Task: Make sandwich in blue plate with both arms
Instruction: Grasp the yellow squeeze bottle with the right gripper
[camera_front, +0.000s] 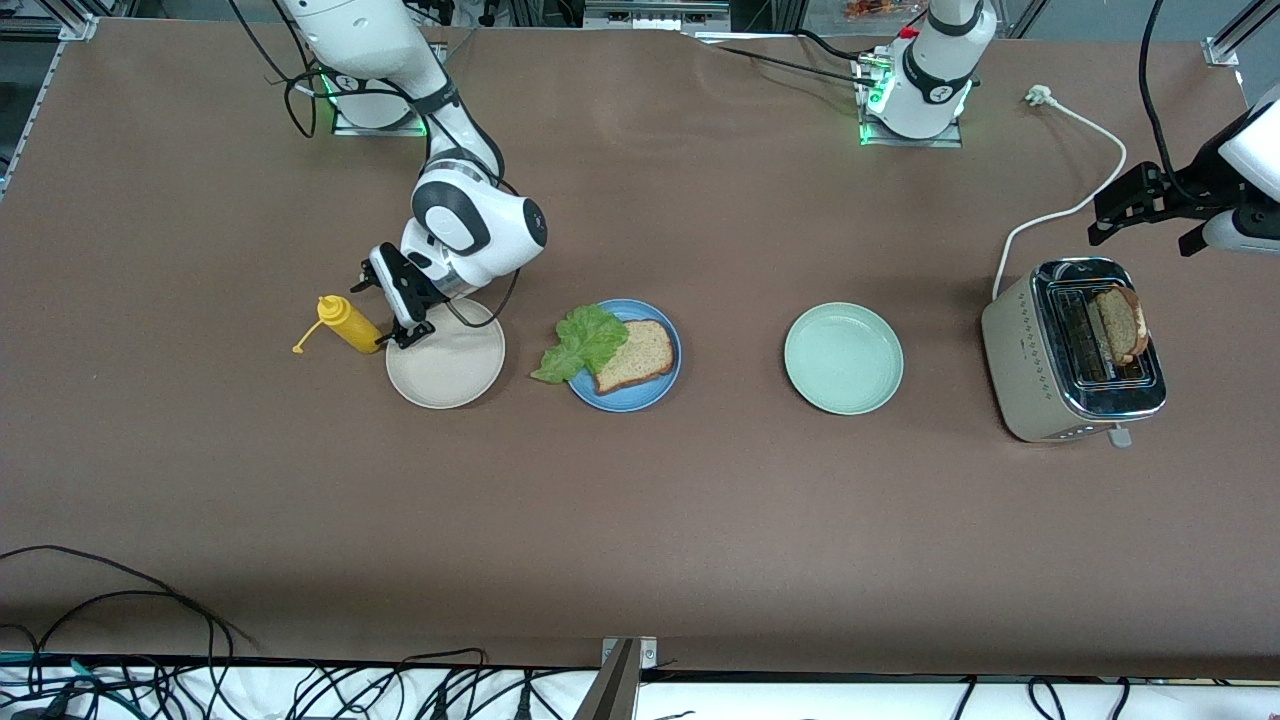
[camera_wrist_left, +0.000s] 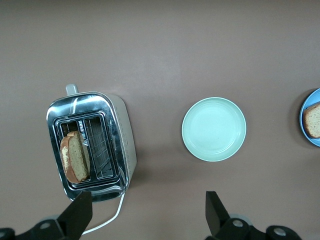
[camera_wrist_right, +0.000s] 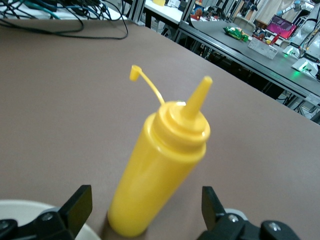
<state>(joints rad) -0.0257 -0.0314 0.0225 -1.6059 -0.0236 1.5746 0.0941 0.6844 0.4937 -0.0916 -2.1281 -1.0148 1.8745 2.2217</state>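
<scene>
Brown matting covers the bench (camera_front: 700, 500), with loose black cables along its edge nearest the front camera. Midway along the bench sits the blue plate (camera_front: 655, 391), holding one bread slice (camera_front: 634, 355) with a lettuce leaf (camera_front: 582, 343) draped over the slice and over the plate's rim toward the right arm's end. Beside it at that end lies a cream plate (camera_front: 450, 375), then a yellow squeeze bottle (camera_front: 348, 323) with its cap off. The right gripper (camera_front: 398, 308) hangs over the cream plate's rim by the bottle, fingers (camera_wrist_right: 77, 207) spread wide and holding nothing. Toward the left arm's end stand a mint-green plate (camera_front: 843, 358) and a toaster (camera_front: 1070, 350) holding a second bread slice (camera_front: 1120, 325). The left gripper (camera_front: 1140, 205) hovers above the toaster, fingers (camera_wrist_left: 80, 212) wide apart, empty
</scene>
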